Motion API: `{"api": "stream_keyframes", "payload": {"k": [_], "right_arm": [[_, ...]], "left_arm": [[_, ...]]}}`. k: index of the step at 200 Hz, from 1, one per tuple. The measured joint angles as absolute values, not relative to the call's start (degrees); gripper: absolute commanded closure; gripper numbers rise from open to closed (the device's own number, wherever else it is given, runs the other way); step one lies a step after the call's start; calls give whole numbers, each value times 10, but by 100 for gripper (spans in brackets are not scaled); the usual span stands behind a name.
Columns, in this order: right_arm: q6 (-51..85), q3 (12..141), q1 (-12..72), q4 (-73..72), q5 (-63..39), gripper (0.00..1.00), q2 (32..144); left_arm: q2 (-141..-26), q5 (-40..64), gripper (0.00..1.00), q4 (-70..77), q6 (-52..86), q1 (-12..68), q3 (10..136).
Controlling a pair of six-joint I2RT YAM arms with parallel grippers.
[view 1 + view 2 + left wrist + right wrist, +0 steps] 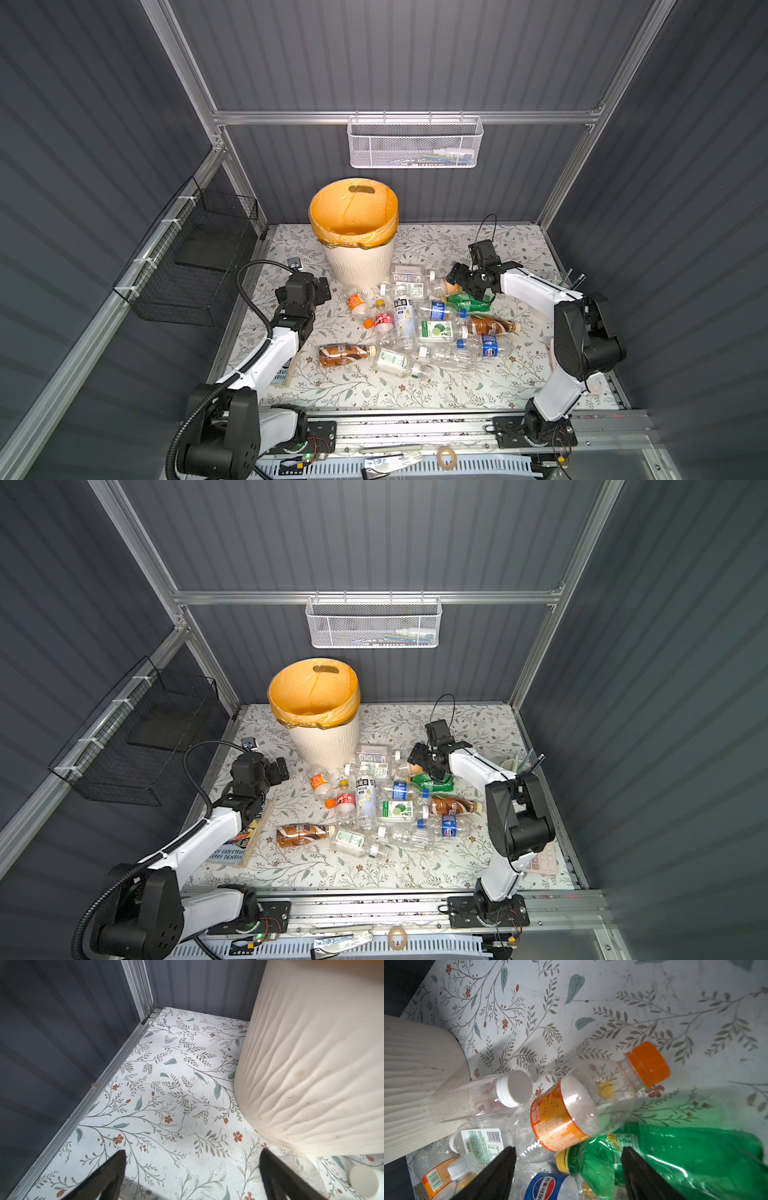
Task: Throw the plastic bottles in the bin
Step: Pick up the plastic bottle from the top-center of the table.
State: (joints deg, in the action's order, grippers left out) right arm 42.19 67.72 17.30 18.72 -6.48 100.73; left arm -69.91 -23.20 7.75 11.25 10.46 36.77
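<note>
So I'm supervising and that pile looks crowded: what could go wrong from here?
The right gripper is open astride the green bottle near its neck, with the orange-capped bottle and blue-label bottle close by, so closing may catch two or slip. The green bottle looks crushed and might twist loose. The bin is tall; a low carry could clip its rim.

The plastic bottles [404, 318] look glossy, the ribbed bin [359, 266] matt, its bag [353, 214] shiny.
</note>
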Motion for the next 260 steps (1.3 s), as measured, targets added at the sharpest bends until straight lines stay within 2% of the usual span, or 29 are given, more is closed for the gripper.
{"api": "stream_keyframes", "payload": {"k": [157, 260], "right_arm": [[452, 715, 165, 164, -67, 20, 1087], [463, 721, 145, 154, -83, 36, 1119]], "left_arm": [[-707, -232, 0, 78, 112, 105, 367], [-707, -232, 0, 77, 115, 105, 362]]}}
